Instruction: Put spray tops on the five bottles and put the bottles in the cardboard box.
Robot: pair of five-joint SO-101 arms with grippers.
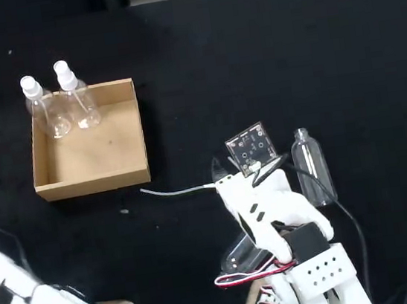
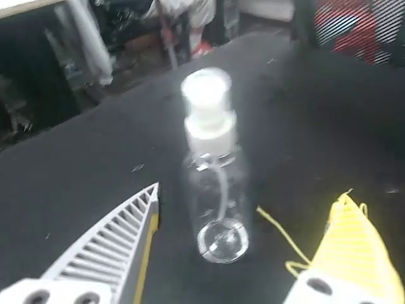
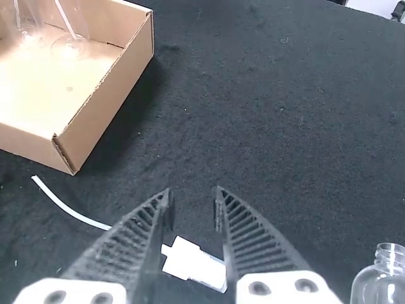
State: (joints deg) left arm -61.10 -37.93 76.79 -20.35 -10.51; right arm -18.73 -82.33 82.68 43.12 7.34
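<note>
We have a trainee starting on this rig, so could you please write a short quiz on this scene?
1. True or false: the cardboard box is empty.
2. What lies right by the right gripper? A a loose spray top; B a cloth; C a lid.
3. Which gripper faces an upright topped bottle?
Key: 1 false, two bottles stand in it; 2 A; 3 the left gripper.

Black table [image 1: 289, 58] bears cardboard box [image 1: 94, 184], capless bottle [image 1: 313, 167], spray top [image 3: 186, 259].
</note>
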